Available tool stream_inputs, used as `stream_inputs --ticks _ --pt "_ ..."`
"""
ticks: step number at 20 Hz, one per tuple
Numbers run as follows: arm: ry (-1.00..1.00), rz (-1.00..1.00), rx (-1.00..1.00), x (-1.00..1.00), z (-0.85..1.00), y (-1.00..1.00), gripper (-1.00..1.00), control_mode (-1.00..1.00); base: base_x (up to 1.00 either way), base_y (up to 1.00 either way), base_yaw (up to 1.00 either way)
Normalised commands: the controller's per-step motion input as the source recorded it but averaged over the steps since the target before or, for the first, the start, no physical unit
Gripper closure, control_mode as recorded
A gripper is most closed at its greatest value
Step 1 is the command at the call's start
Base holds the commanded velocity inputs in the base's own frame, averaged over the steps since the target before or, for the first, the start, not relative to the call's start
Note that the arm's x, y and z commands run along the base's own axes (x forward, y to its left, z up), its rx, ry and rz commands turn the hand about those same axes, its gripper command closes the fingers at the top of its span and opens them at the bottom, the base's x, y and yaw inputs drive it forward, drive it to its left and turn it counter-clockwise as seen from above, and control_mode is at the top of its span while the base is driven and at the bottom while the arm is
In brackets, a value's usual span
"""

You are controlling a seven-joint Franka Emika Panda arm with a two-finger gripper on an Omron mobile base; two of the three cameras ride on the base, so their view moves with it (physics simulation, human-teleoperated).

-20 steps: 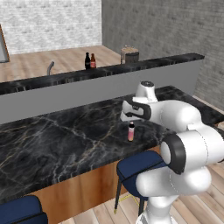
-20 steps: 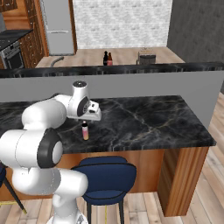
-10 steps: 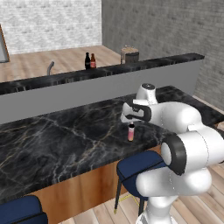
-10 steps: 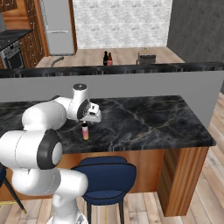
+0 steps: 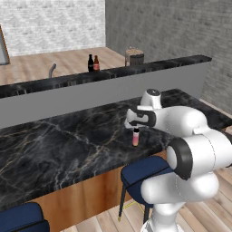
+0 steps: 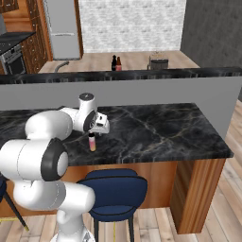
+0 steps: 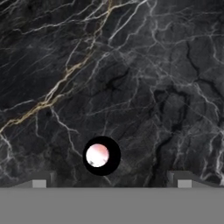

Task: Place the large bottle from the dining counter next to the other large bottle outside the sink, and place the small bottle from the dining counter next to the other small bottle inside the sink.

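small bottle (image 5: 135, 137): standing upright on the dining counter (image 5: 68, 145) near its front edge
gripper (image 5: 134, 127): hovering right above it, jaws spread wide, holding nothing
far counter: two large bottles (image 5: 93, 63) standing side by side

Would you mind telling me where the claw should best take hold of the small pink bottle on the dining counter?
Probably from straight above, closing on the body just below the cap. The small bottle stands upright on the dining counter, and the open claw hangs directly over it, so its round sides are free.
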Motion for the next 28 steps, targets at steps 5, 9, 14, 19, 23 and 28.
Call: stream_inputs --ticks 5,9,14,19,23,28 --pt "0.00 0.00 0.00 0.04 -0.04 0.04 -1.00 -1.00 0.00 0.00 0.00" --pt "0.00 0.00 0.00 0.00 -0.02 0.05 -1.00 -1.00 0.00 0.00 0.00" --pt "0.00 0.00 0.00 0.00 -0.03 0.04 -1.00 -1.00 0.00 0.00 0.00" --pt "-0.01 0.00 0.00 0.03 -0.08 0.02 -1.00 -1.00 0.00 0.00 0.00" --pt "-0.02 0.00 0.00 0.04 -0.14 0.00 -1.00 -1.00 0.00 0.00 0.00" --pt "-0.02 0.00 0.01 0.06 -0.12 0.00 -1.00 -1.00 0.00 0.00 0.00"
